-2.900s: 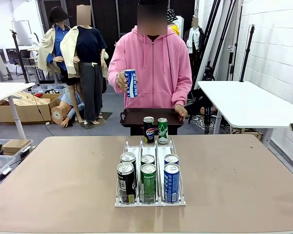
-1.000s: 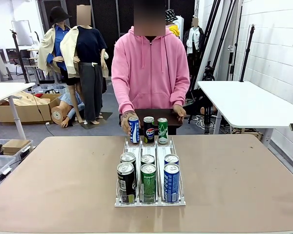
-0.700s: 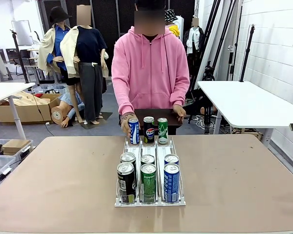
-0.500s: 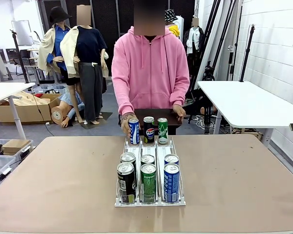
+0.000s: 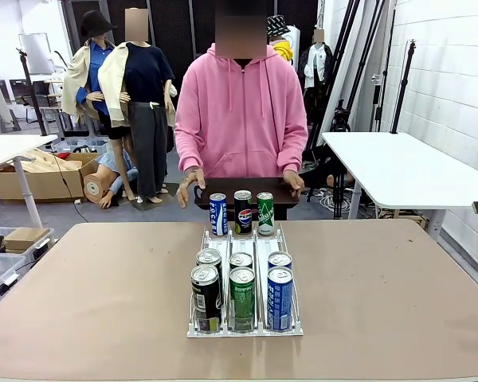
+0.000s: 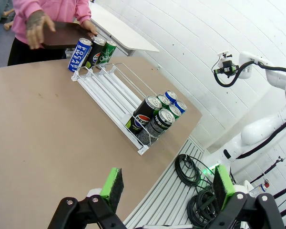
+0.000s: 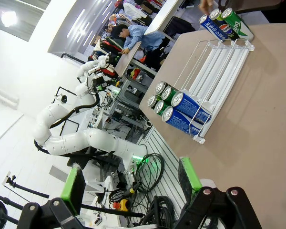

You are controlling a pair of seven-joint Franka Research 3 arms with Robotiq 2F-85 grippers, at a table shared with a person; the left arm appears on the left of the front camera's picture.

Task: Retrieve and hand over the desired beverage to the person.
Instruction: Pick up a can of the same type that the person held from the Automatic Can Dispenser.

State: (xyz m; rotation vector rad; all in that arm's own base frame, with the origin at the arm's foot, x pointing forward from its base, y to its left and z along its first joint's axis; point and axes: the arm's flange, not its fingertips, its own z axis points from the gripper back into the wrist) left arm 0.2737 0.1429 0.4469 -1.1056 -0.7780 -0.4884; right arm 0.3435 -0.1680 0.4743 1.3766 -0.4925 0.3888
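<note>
Brown table (image 5: 103,286) w/ white wire rack (image 6: 108,89) at its middle, lanes running from near side to far edge. Dark tray (image 5: 247,183) just past the far edge, behind the rack. White table (image 5: 398,171) far R, beside white brick wall (image 5: 454,79); 2nd white table (image 5: 8,147) far L. Big cardboard box (image 5: 40,179) on floor near it. Small brown box (image 5: 24,237) sits on a grey bin (image 5: 0,270) closer in (contents unclear). Black stands (image 5: 402,79) upright by the wall. Coiled black cables (image 6: 190,176) on ribbed floor panel (image 6: 162,205) below table's near edge.
</note>
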